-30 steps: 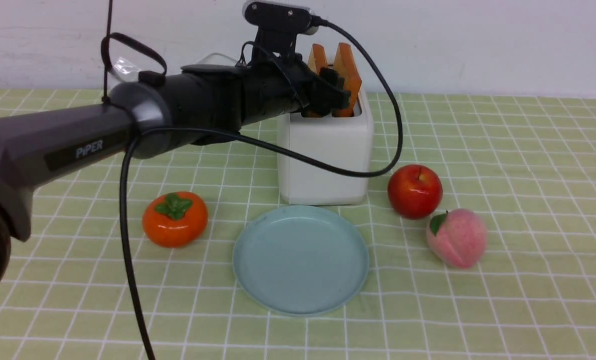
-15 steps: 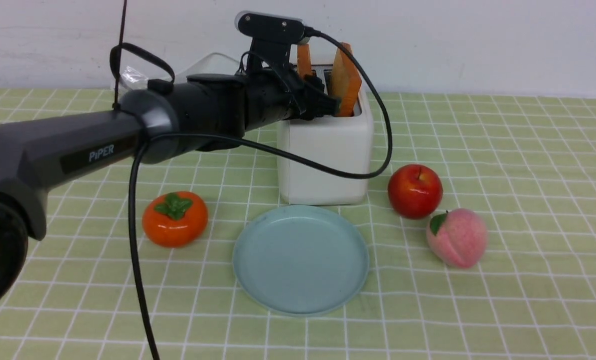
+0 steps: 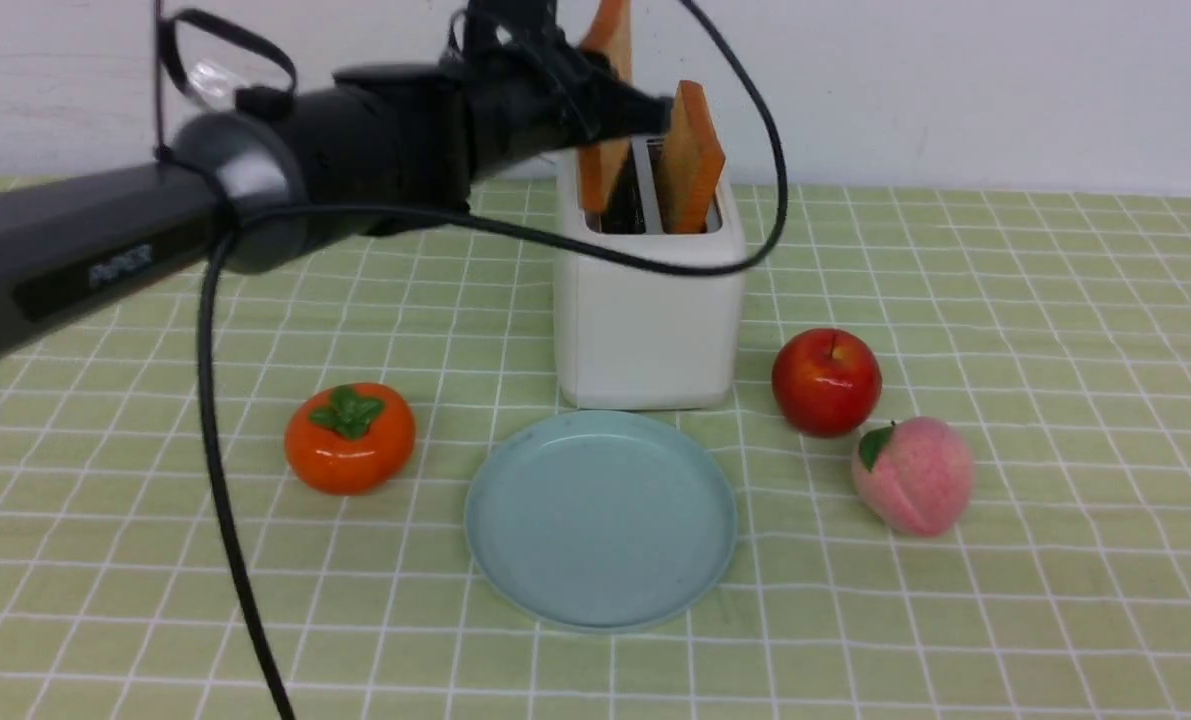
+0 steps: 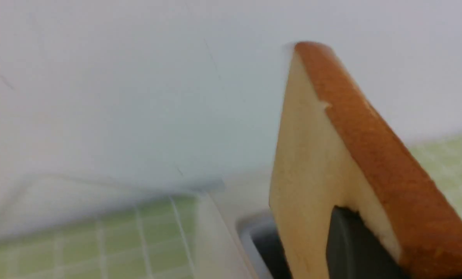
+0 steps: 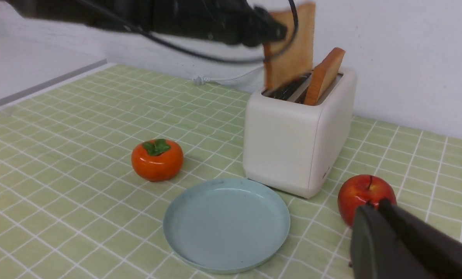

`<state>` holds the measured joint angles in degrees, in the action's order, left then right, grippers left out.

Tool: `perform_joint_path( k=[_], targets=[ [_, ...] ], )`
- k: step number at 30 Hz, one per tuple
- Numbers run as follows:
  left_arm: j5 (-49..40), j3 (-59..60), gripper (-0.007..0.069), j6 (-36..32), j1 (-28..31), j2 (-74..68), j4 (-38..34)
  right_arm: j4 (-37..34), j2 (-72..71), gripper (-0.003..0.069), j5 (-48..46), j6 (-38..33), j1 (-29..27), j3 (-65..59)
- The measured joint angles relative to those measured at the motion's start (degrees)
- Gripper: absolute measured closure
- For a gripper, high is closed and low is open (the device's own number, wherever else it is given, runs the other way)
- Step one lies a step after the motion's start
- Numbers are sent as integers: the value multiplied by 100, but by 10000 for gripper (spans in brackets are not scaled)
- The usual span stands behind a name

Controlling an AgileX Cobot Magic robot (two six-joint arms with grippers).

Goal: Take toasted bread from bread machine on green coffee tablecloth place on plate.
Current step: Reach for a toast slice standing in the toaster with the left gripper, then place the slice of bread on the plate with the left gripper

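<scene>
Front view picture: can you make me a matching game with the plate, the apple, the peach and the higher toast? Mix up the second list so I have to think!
Things:
1. plate
2. apple
3. peach
4. higher toast

Colour or state:
A. gripped by the left hand
B. pink
C. pale blue
D. red

Right pairs: 1-C, 2-D, 3-B, 4-A
</scene>
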<state>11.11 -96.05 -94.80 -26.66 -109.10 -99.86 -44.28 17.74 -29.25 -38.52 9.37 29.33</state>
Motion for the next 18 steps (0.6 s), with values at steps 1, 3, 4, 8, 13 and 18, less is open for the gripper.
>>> perform_joint_path(
  k=[1,3,4,8,13,18],
  targets=[
    [54,0,535,0,0,88,-5,0,0,654,0,0,0,0],
    [197,236,535,0,12,749,-5,0,0,655,36,-1,0,0],
    [197,270,535,0,12,805,-5,0,0,655,43,-1,0,0],
    [-153,1226,535,0,17,1839,-12,0,0,655,50,-6,0,0],
    [-1553,3126,535,72,17,3032,12,-2,0,655,50,-6,0,0],
    [-2821,4460,535,694,12,3080,151,-88,0,653,44,-6,0,0]
  ],
)
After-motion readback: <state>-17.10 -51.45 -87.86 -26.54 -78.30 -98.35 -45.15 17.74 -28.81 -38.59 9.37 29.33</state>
